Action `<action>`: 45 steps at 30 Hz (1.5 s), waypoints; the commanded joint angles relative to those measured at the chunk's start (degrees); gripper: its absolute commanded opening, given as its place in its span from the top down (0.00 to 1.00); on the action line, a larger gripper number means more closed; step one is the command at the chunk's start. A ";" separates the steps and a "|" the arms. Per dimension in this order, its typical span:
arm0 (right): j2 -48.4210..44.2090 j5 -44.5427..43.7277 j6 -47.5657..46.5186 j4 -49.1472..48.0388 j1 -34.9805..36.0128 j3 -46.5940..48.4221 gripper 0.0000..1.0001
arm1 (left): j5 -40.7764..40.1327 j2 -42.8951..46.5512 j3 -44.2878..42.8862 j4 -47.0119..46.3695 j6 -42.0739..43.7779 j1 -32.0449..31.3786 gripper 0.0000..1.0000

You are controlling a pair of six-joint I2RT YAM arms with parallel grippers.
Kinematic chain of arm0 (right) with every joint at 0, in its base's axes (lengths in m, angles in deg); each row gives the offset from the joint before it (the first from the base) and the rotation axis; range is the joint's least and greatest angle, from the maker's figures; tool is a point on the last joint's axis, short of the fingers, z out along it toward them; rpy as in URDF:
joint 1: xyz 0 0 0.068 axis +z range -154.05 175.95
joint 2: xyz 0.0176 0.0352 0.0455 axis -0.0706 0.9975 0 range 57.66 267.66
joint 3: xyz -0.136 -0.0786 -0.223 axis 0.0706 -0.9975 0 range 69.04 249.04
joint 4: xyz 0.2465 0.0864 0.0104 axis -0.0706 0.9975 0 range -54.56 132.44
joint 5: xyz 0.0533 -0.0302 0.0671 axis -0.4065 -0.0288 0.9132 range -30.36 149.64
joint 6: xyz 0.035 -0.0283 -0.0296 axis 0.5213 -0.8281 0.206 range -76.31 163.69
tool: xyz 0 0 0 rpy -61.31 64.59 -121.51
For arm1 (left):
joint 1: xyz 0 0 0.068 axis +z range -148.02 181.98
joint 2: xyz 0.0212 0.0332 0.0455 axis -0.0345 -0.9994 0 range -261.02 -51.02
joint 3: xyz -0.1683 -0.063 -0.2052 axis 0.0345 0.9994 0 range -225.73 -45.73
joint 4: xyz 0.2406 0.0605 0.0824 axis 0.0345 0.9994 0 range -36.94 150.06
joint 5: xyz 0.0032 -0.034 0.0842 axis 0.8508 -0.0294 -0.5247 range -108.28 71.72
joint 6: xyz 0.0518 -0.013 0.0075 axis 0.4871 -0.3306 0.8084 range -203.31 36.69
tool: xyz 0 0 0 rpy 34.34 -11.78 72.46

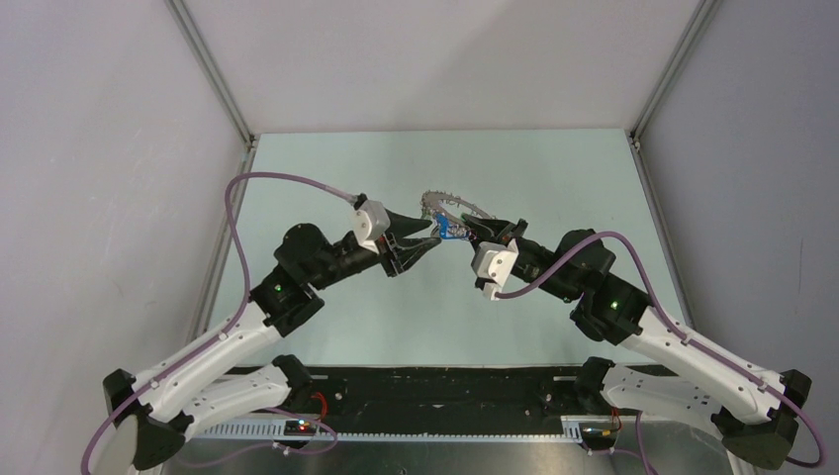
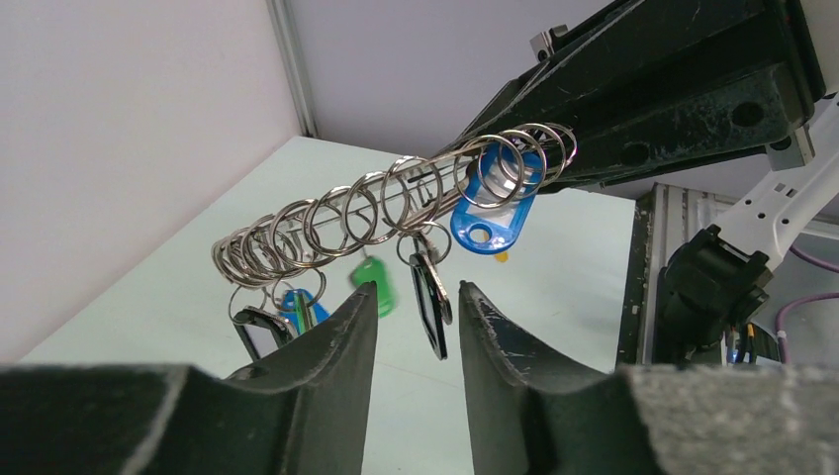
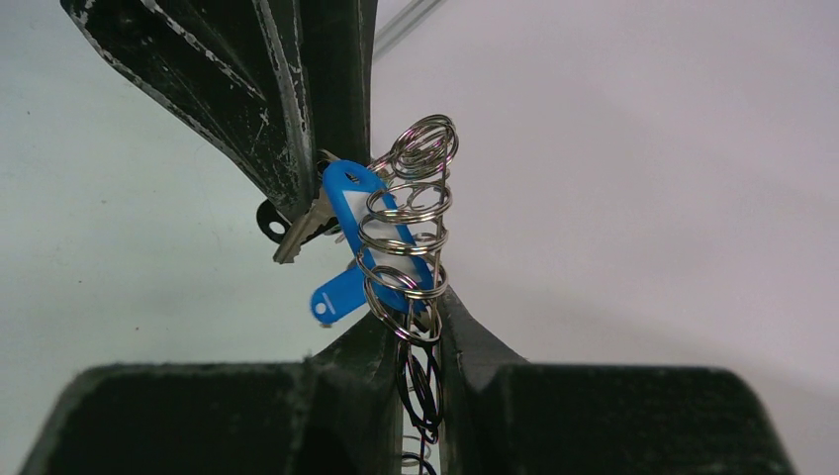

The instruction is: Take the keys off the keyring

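Note:
The keyring [image 1: 457, 206] hangs in the air over the table's middle, a thin wire hoop strung with several small split rings [image 2: 341, 213]. My right gripper [image 1: 467, 230] is shut on its near end, the wire and rings pinched between the fingers [image 3: 420, 319]. Several keys and tags dangle from it: blue plastic tags [image 2: 492, 226], a green one [image 2: 374, 282] and a black key [image 2: 430, 302]. My left gripper [image 2: 416, 297] sits just below the ring with its jaws apart. The black key hangs in the gap, touching neither finger.
The pale green table [image 1: 376, 327] is walled in by grey panels and two aluminium corner posts [image 1: 213, 69] [image 1: 673, 69]. A black strip [image 1: 445, 386] with both arm bases runs along the near edge. The two grippers meet tip to tip.

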 commanded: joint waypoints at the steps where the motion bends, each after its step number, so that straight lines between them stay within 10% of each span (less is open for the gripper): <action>1: -0.28 0.48 -1.12 -5.08 0.10 3.31 1.00 | 0.80 -0.27 -2.13 -2.33 0.41 -0.38 0.61; 9: 0.23 1.34 -0.42 -5.48 0.12 3.32 1.00 | -0.19 -1.51 -2.52 -2.26 0.41 -0.32 0.67; 19: 0.10 -0.88 1.93 -1.79 -0.36 3.17 0.99 | -2.59 -1.96 -5.12 2.08 -2.04 -0.33 1.00; 23: 0.14 -5.12 9.96 3.78 -2.66 0.45 0.49 | -5.93 -2.54 -11.07 17.78 -2.20 -0.33 1.00; 27: -2.76 -2.30 21.47 7.27 -3.62 -5.50 0.37 | -8.24 -5.84 -17.86 37.13 -1.17 -0.30 1.00; 32: -11.35 5.02 34.36 2.53 -3.49 -16.79 0.36 | -11.48 -11.69 -24.21 55.24 5.15 -0.36 1.00; 45: -13.35 5.61 44.34 -3.22 -2.60 -20.06 0.49 | -31.93 -18.17 -33.64 67.72 26.00 -11.54 1.00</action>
